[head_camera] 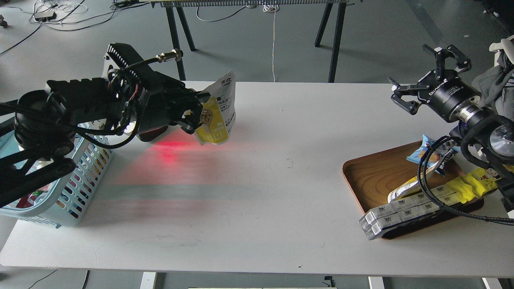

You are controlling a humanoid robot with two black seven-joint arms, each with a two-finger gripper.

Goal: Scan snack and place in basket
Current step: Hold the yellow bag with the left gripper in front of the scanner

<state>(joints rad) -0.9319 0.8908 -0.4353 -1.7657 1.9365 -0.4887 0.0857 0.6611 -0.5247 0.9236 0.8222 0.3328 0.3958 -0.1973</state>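
Surface: white table, matte, red glow near my left arm.
Snack: flat glossy pouch, held above table, clamped in my left gripper.
Basket: slotted blue plastic, just left of the pouch.
Right gripper: fingers spread, empty, beyond wooden tray.

left gripper clamps snack above table.
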